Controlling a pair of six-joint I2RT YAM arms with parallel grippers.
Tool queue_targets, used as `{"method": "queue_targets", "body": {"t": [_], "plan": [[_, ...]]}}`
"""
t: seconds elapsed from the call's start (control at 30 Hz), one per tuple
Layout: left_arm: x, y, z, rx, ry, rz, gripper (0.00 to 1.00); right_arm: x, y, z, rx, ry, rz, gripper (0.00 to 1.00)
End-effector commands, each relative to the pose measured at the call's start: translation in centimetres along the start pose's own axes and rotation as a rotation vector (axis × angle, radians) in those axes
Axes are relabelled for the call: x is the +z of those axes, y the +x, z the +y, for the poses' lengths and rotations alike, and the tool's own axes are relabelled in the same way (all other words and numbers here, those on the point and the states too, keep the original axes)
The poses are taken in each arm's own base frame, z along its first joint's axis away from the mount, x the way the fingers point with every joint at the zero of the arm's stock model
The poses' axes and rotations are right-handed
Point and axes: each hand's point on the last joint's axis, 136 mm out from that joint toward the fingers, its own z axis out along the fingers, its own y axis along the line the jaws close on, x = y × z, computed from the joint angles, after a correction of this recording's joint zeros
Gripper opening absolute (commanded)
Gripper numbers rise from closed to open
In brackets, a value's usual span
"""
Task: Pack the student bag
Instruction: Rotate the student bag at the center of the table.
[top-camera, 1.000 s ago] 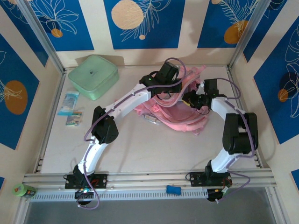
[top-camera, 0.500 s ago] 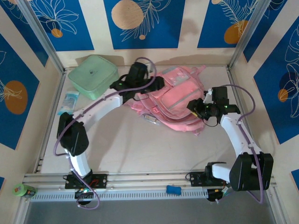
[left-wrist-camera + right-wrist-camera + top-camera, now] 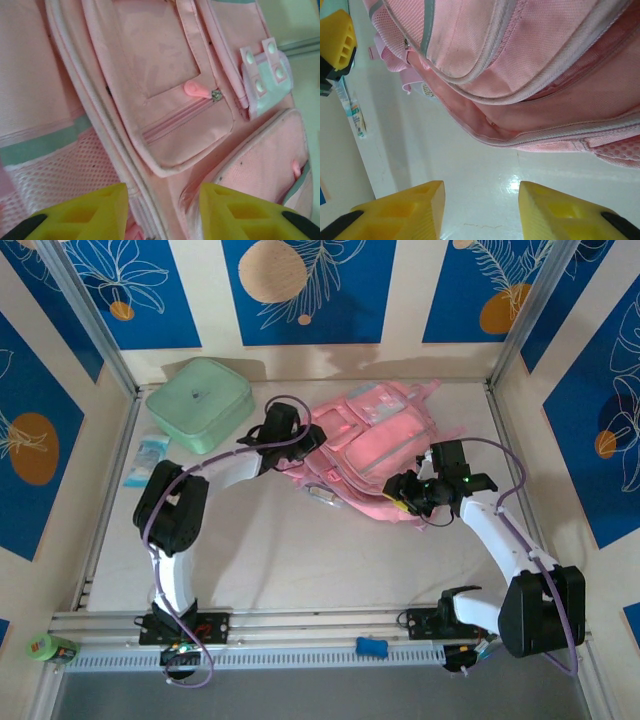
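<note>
A second ago both arms were over the bag [image 3: 375, 445], which lay bunched beneath them. They have now pulled off it, and it lies flatter, front up, at the far middle of the table [image 3: 290, 560]. The left elbow has folded back toward its base.

Nearest you, the right gripper [image 3: 480, 205] hangs well above bare table just short of the bag's near edge, fingers apart and empty. If you drive it straight ahead, you probably shove the soft bag away instead of getting under its zip seam. You have room to drop lower before the fingers scrape the table.

The left gripper [image 3: 162, 205] is also spread and empty, close against the front pockets. If you close it here, you likely pinch loose fabric and miss the pink zip pull [image 3: 199, 90] further ahead.

A small packet [image 3: 150, 455] lies just beside the left arm, where a swing of that elbow could sweep it aside. The purple cable loops at both wrists hang near the bag and could snag.

At far left sits the mint case [image 3: 200, 400], apart from the bag.

You cannot tell whether any pocket is unzipped. The right wrist view shows a dark gap along one seam, but it may be only a fold. From above, the left wrist covers the bag's left edge. A metal clip [image 3: 322, 496] at the near edge is too small to read.
</note>
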Motion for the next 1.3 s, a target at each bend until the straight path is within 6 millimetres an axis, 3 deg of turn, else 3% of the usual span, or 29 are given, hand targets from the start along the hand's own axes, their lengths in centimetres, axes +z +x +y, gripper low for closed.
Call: {"method": "queue_targets", "body": {"t": [0.0,0.27,0.6,0.87,1.13,1.27], "plan": [[1.2,0.8,-1.1,-0.034,0.056,0.008,0.40,-0.2,0.3,0.2,0.002,-0.018,-0.001,0.43],[3.0,3.4,1.4,-0.089,-0.018,0.007,0.36,-0.1,0.2,-0.1,0.018,-0.030,-0.002,0.43],[4.3,3.8,3.7,-0.112,-0.073,-0.009,0.33,-0.3,0.2,-0.5,0.034,-0.038,-0.006,0.43],[5.6,2.8,2.3,-0.089,-0.072,-0.008,0.32,-0.4,0.1,-0.6,0.030,-0.043,-0.009,0.43],[4.6,2.3,0.1,-0.091,-0.030,-0.032,0.12,0.8,-0.9,-1.3,0.044,-0.021,-0.011,0.43],[4.0,2.5,-1.2,-0.091,-0.006,-0.037,0.01,1.5,-3.4,-1.3,0.024,-0.013,-0.058,0.43]]}}
